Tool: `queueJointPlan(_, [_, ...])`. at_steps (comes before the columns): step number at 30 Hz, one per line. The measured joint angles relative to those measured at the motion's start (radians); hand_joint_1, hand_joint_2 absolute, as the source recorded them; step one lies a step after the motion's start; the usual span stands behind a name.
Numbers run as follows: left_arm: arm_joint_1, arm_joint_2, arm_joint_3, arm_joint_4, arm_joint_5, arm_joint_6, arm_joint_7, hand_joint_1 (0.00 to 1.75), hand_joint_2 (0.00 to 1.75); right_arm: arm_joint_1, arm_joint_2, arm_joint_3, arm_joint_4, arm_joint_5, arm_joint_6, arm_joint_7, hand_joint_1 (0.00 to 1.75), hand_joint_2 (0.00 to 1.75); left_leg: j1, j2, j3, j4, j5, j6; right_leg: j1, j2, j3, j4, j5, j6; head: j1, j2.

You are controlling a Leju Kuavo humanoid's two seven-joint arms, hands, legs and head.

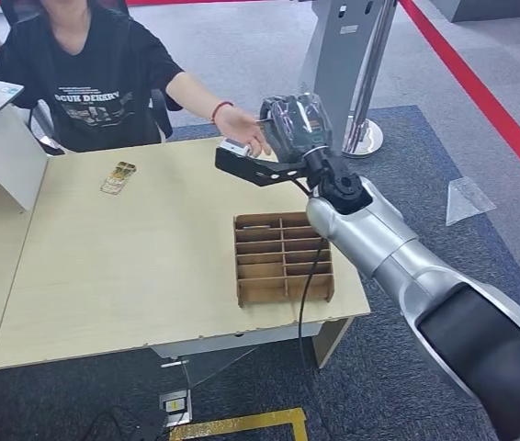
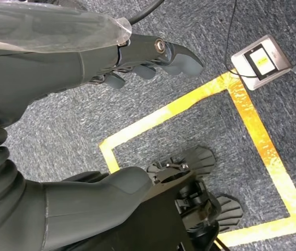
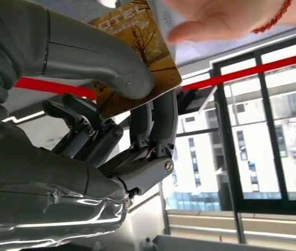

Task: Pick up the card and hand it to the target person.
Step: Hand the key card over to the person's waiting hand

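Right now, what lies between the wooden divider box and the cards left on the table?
Bare tabletop, in the head view, between the wooden divider box and the cards.

Your head cam looks down over the table (image 1: 140, 248); left wrist faces floor, right wrist faces upward, close-up.

My right hand (image 3: 111, 104) covered much of the card (image 3: 146, 52), whose far end the frame cut off. The person's hand (image 3: 217, 18) was cropped too. In the head view, print on the small cards (image 1: 118, 177) was illegible.
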Motion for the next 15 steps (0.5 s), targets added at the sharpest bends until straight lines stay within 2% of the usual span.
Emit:
queueJointPlan(9, [0.004,-0.008,-0.002,0.000,0.000,0.004,0.012,0.00,1.75,-0.005,0.042,0.058,0.143,0.179,-0.152,0.149,1.75,1.75,0.000,0.000,0.000,0.000,0.000,0.000,0.000,0.000,0.000,0.000,0.000,0.000,0.000,0.000])
queueJointPlan(15, [0.008,-0.010,-0.005,0.000,0.000,0.004,0.017,0.00,1.75,-0.007,0.045,0.089,0.189,0.217,-0.183,0.163,1.75,1.75,0.000,0.000,0.000,0.000,0.000,0.000,0.000,0.000,0.000,0.000,0.000,0.000,0.000,0.000])
